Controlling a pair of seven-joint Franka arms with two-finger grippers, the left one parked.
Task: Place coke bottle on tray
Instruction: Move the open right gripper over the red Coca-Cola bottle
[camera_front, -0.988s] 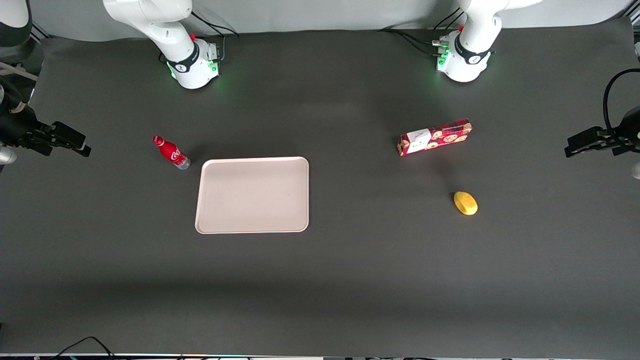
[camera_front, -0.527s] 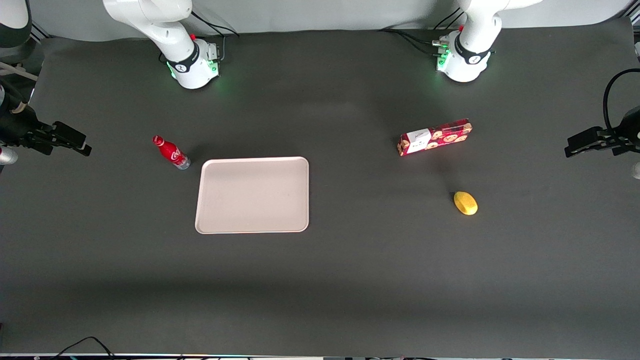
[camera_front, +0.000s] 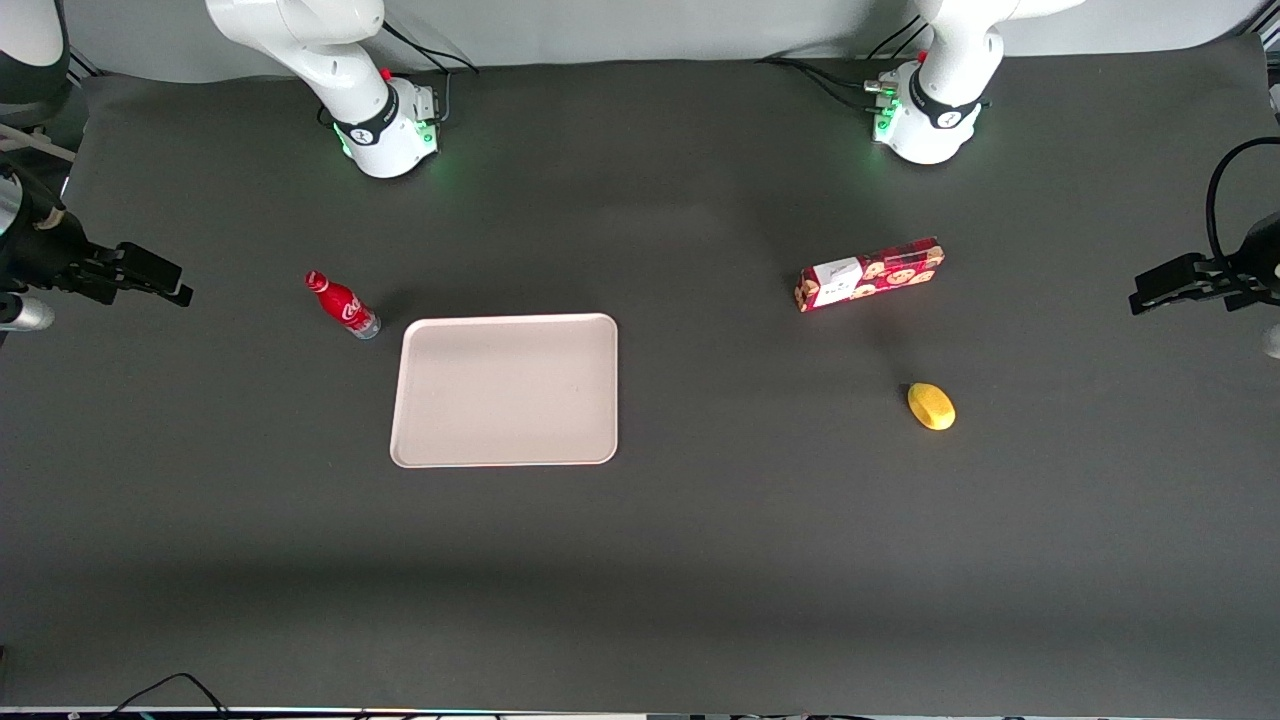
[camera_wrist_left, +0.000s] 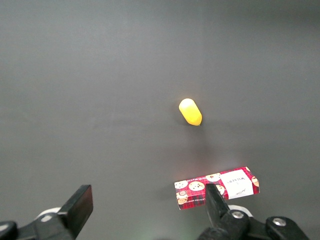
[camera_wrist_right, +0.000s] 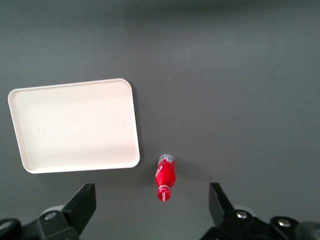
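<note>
front view: gripper (camera_front: 160, 282), jaws apart, high near coke bottle (camera_front: 342, 305).

A dark grey mat (camera_front: 700, 560) spreads under the gripper (camera_front: 178, 284), which hangs open-fingered at the working arm's end. A pale grey wall (camera_front: 650, 30) lines the mat's edge farthest from the front camera. The light is even, the shadows soft.

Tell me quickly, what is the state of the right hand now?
Right hand: open, holding nothing, high above the table near the coke bottle.
</note>
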